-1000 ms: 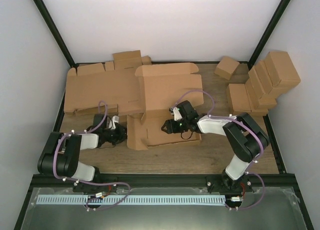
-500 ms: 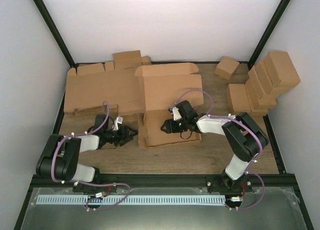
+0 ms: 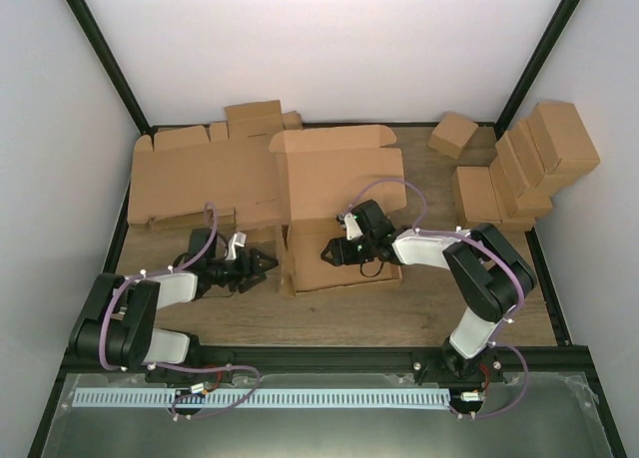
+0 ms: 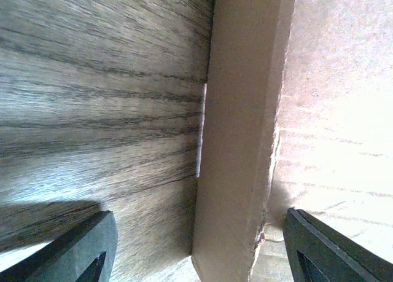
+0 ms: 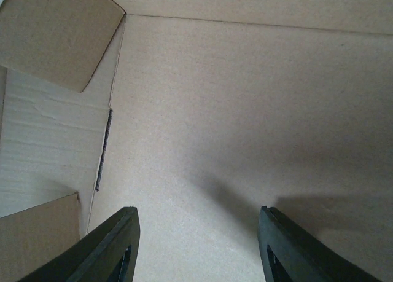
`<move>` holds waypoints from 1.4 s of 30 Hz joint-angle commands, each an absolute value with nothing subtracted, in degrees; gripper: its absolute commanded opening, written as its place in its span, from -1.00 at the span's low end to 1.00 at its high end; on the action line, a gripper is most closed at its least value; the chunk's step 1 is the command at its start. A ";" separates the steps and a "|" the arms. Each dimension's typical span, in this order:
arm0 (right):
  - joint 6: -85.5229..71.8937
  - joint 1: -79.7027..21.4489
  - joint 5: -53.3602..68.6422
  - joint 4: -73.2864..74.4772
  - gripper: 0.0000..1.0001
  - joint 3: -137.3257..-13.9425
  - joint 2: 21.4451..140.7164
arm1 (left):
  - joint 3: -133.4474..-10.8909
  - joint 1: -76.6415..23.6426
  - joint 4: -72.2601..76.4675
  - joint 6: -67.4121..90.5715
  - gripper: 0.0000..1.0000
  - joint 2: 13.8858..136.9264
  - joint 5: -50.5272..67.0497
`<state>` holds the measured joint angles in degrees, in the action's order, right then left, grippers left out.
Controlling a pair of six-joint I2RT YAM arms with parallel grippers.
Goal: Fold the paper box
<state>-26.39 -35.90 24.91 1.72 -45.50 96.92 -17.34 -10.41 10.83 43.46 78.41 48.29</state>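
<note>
Paper box (image 3: 339,194) sits mid-counter, half formed: floor panel (image 5: 233,110) flat on the wood, lid panel (image 3: 334,169) spread out behind it towards the back, left side wall (image 4: 236,141) raised. Counter (image 3: 399,313) is wood grain.

Left claw (image 3: 267,268) is low at the box's left side and released. In the left wrist view its fingers (image 4: 73,251) are spread wide, with the edge of the raised wall lined up in the gap. No pinch is made, and I can't tell whether either finger touches it.

Right claw (image 3: 327,250) hangs over the floor panel inside the box, jaws apart, nothing between them. Whether it presses on the board I can't tell.

Handling, as a judgement:
- Thin single-ply cardboard, so very light, and it will likely slide on the wood if pushed from one side only.
- Stiff across the panels but bends readily at the scored creases; flaps probably spring back if let go.
- Edges and slots crush or tear under a hard pinch.

Best hold looks like the top edge of the side wall, mid-length and away from the corner flap (image 5: 55,36). The other claw would pin the floor panel so the box doesn't skate.

Stack of flat blanks (image 3: 200,179) lies touching the box's left rear. Ready-made boxes (image 3: 529,164) are well apart at the right.
</note>
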 commanded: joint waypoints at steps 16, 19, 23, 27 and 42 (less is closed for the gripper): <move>-28.55 -36.56 19.07 5.31 0.05 -41.73 95.83 | -21.17 -17.36 16.02 45.33 0.56 81.50 48.35; -28.63 -36.62 19.28 5.45 0.05 -41.19 95.56 | -21.97 -18.56 16.21 45.53 0.56 81.95 47.83; -28.96 -36.56 19.70 5.11 0.04 -40.91 95.40 | -23.18 -19.58 16.32 45.63 0.57 82.54 47.05; -29.21 -36.56 19.88 5.18 0.04 -40.73 94.98 | -24.63 -21.03 16.02 45.89 0.58 84.11 46.04; -33.78 -39.61 15.20 5.91 0.01 -37.27 89.39 | -34.98 -30.54 -1.26 42.04 0.60 84.97 32.83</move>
